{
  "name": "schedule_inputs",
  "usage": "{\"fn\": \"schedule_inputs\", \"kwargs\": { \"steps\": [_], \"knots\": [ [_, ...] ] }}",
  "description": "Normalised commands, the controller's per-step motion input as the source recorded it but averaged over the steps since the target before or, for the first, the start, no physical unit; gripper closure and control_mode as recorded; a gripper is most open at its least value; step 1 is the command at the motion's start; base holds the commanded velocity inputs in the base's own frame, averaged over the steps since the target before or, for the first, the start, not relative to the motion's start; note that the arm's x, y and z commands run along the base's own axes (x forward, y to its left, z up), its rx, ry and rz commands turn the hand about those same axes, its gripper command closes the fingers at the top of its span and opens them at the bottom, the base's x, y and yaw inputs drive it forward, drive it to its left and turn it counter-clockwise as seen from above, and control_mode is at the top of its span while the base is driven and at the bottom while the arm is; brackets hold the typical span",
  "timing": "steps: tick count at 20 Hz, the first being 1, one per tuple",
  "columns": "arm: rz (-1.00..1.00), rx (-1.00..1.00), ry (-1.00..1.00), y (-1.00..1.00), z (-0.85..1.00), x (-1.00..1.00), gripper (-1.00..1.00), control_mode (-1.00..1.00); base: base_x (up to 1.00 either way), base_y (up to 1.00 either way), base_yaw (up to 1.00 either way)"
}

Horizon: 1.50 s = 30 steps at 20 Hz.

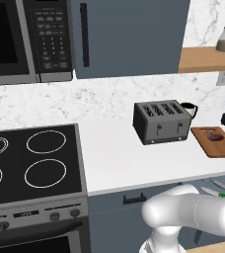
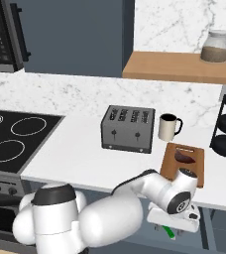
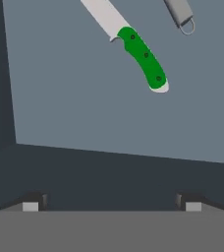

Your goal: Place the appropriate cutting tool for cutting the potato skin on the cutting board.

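The step in hand looks like pulling the drawer point(image 3: 109, 113) further open, the fingers at its front wall; nothing is gripped yet. In the hand view the peeler lies at about 1 o'clock, near the top edge, its ringed end pointing toward the camera and the rest cut off by the frame. Just beside it, at about 12 o'clock, lies the green-handled knife point(image 3: 144, 56), the wrong tool for skin, apart from the peeler and not touching it.

The pincer point(image 3: 111, 203) is spread wide and empty: its 2 dark fingertips point(image 3: 31, 201) stand well apart at the bottom of the hand view, with the drawer's dark front wall between them.

The next move, as I judge it, calls for pulling the drawer further out toward me, before reaching for the peeler. The risk is closing on the knife instead, since it lies nearer the centre.

The arm is folded low in front of the bench point(image 1: 129, 158), its wrist dropped below the bench edge, the hand pointing down into the drawer. On the bench at the right end, the cutting board point(image 2: 170, 166) carries the potato point(image 2: 185, 157), beside the toaster point(image 2: 128, 130) and mug point(image 2: 168, 127).
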Motion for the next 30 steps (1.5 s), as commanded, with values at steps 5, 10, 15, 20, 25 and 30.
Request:
{"fn": "schedule_inputs", "kwargs": {
  "steps": [5,10,15,20,25,30],
  "knots": [
    [0.0,0.0,-0.02,0.0,-0.36,0.0,-1.0,-1.0,0.0,0.0,0.0],
    [0.0,0.0,-0.01,0.0,-0.26,0.0,-1.0,-1.0,0.0,0.0,0.0],
    [0.0,0.0,-0.01,0.0,-0.27,-0.04,-1.0,-1.0,0.0,0.0,0.0],
    [0.0,0.0,0.0,0.0,-0.16,-0.29,-1.0,-1.0,0.0,0.0,0.0],
    [0.0,0.0,0.0,0.0,0.0,-0.5,-1.0,-1.0,0.0,0.0,0.0],
    [0.0,0.0,0.0,0.02,0.06,-0.71,-1.0,-1.0,0.0,0.0,0.0]
  ]
}}
